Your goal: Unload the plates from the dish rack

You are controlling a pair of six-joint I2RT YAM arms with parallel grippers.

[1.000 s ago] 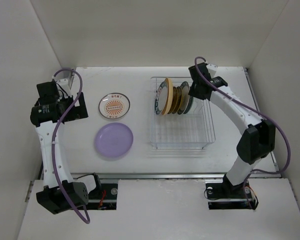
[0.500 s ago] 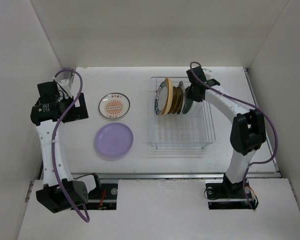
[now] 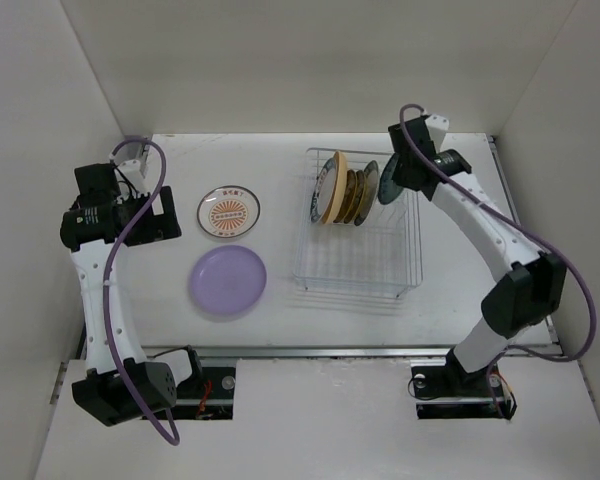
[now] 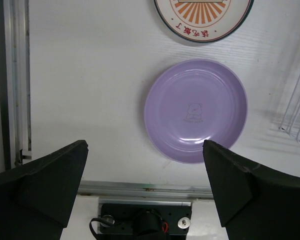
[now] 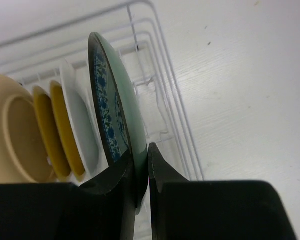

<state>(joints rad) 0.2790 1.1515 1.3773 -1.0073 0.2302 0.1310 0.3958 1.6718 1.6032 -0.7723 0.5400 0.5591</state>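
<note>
My right gripper (image 5: 141, 152) is shut on the rim of the teal patterned plate (image 5: 125, 112), held on edge over the far right of the wire dish rack (image 3: 358, 262). From above, that gripper (image 3: 396, 178) and the teal plate (image 3: 385, 189) sit just right of the row still standing in the slots: a pale yellow plate (image 3: 330, 190), mustard plates (image 3: 351, 195) and a white plate (image 3: 366, 194). A lavender plate (image 3: 228, 282) and an orange-patterned plate (image 3: 229, 211) lie flat on the table. My left gripper (image 3: 168, 216) is open and empty, hovering left of them.
White walls close in the table on three sides. A metal rail (image 3: 340, 351) runs along the near edge, by both arm bases. In the left wrist view the rack's wires (image 4: 295, 110) show at the right edge, past the lavender plate (image 4: 195, 110).
My right gripper has closed on the teal plate and drawn it away from the row, up and to the right. The rack shifted slightly. The left arm has stayed still.
</note>
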